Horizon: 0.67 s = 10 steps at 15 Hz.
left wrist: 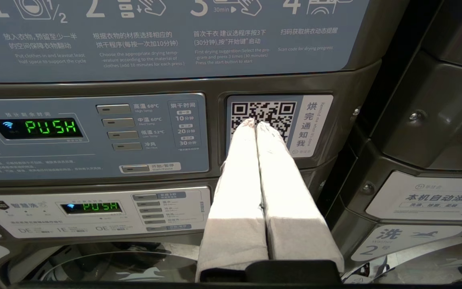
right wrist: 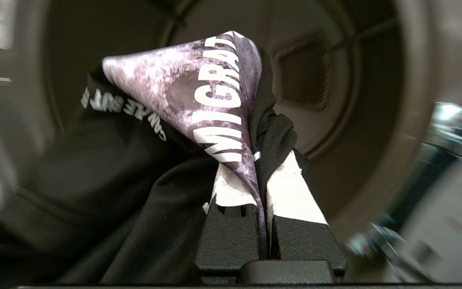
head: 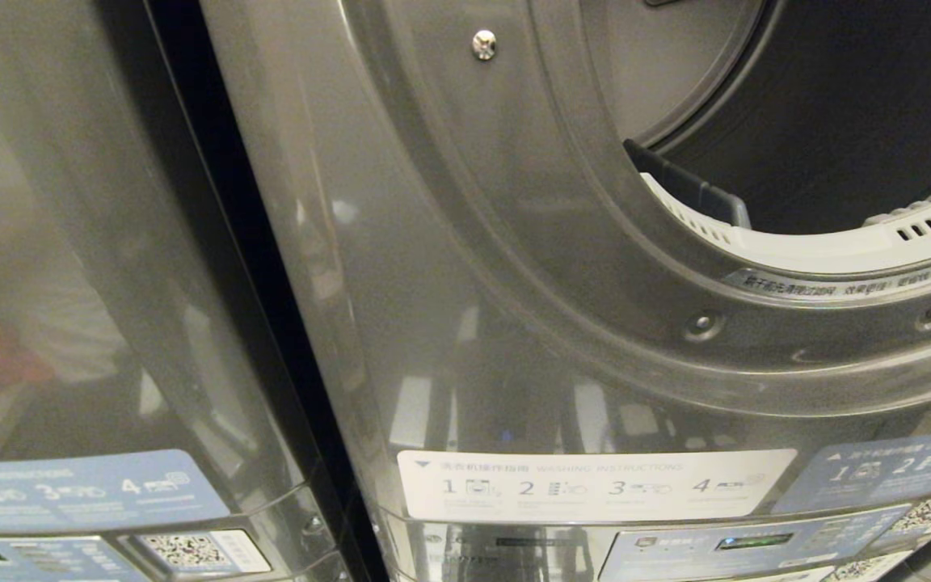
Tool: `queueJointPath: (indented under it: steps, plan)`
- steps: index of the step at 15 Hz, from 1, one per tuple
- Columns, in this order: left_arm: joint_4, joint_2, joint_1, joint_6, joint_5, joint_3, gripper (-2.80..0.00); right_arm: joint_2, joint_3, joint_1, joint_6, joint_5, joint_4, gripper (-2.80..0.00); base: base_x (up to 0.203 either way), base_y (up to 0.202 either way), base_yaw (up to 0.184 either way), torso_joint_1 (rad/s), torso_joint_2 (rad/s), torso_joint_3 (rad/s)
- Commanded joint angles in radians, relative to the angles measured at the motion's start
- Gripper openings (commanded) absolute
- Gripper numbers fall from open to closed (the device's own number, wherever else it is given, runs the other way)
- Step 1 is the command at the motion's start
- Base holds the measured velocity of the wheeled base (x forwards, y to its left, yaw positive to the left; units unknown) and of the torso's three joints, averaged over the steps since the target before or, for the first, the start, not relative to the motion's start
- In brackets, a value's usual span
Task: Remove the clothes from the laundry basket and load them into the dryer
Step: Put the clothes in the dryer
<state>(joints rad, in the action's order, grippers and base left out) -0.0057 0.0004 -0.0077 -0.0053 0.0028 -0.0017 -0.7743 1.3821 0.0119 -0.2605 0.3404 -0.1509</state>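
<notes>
The grey dryer (head: 449, 267) fills the head view, its round opening (head: 837, 121) dark and uncovered at the upper right. In the right wrist view my right gripper (right wrist: 257, 160) is shut on a black garment (right wrist: 199, 84) with a mottled purple-grey print and white lettering. The cloth bunches up between the white fingers (right wrist: 291, 188) and trails off to one side, in front of the dryer's drum (right wrist: 315, 72). My left gripper (left wrist: 254, 122) is shut and empty, pointing at a QR sticker (left wrist: 263, 114) on a control panel. The laundry basket is out of view. Neither arm shows in the head view.
A second grey machine (head: 69, 242) stands to the left, across a dark gap. A white lint grille (head: 797, 246) lines the opening's lower rim, with an instruction sticker (head: 595, 485) below. The left wrist view shows a panel reading PUSH (left wrist: 50, 127) and a glass washer door (left wrist: 114, 269).
</notes>
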Motion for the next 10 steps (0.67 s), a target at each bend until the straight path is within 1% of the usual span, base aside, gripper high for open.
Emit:
queueJointPath:
  steps: [1,2,4,5,6,7,8,9,10]
  plan:
    - [0.000,0.000,0.000,-0.001,0.000,0.000,-2.80,-0.247,0.097,-0.001,0.005,0.006,0.007,-2.80,0.000,0.000,0.000,0.000,0.00,0.000]
    - [0.000,0.000,0.000,0.001,0.000,0.000,-2.80,-0.335,0.171,-0.001,0.019,0.003,0.039,-2.80,0.000,0.000,0.000,0.000,0.00,0.000]
    - [0.000,0.000,0.000,-0.001,0.000,0.000,-2.80,-0.502,0.366,-0.009,0.037,-0.045,0.134,-2.80,0.000,0.000,0.000,0.000,0.00,0.000]
    - [0.000,0.000,0.000,-0.001,0.000,0.000,-2.80,-0.588,0.478,-0.034,0.050,-0.096,0.183,-2.80,0.000,0.000,0.000,0.000,0.00,0.000]
    - [0.000,0.000,0.000,-0.001,0.000,0.000,-2.80,-0.648,0.551,-0.070,0.059,-0.147,0.212,-2.80,0.000,0.000,0.000,0.000,0.00,0.000]
    - [0.000,0.000,0.000,0.001,0.000,0.000,-2.80,-0.675,0.582,-0.112,0.064,-0.198,0.229,-2.80,0.000,0.000,0.000,0.000,0.00,0.000]
    - [0.000,0.000,0.000,0.001,0.000,0.000,-2.80,-0.681,0.574,-0.172,0.070,-0.273,0.245,-2.80,0.000,0.000,0.000,0.000,0.00,0.000]
    - [0.000,0.000,0.000,0.001,0.000,0.000,-2.80,-0.703,0.535,-0.243,0.077,-0.378,0.264,-2.80,0.000,0.000,0.000,0.000,0.00,0.000]
    - [0.000,0.000,-0.002,-0.001,0.000,0.000,-2.80,-0.750,0.515,-0.280,0.083,-0.435,0.295,-2.80,0.000,0.000,0.000,0.000,0.00,0.000]
